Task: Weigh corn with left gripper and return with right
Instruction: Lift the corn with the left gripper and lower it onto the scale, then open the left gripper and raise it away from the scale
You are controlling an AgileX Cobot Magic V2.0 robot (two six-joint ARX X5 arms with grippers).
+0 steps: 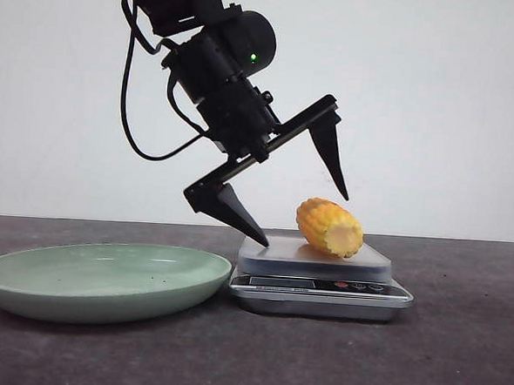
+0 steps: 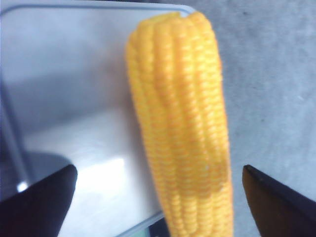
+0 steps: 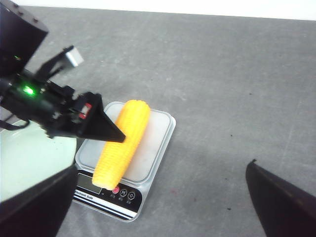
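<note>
Green plate (image 1: 103, 279) sits nearest the front camera, shallow and holding nothing, on the dark grey tabletop (image 1: 456, 362), its rim just beside the scale (image 1: 321, 288). That scale is a small silver kitchen one with a pale weighing platform and a dark button strip along its front edge.

Above the platform hangs the left hand (image 1: 307, 222), tilted, its two black pointed fingers spread wide and gripping nothing; the lower fingertip (image 1: 256, 237) reaches down to the platform's edge on the plate side.

The corn (image 1: 329, 227) lies on its side on the platform, below and between those spread fingers, untouched by either. Its long axis runs front to back across the platform, the pale cut end facing the front camera and overhanging towards the button strip.

The right hand (image 3: 158, 207) hovers high and well apart from the scale, fingers wide open and empty.
</note>
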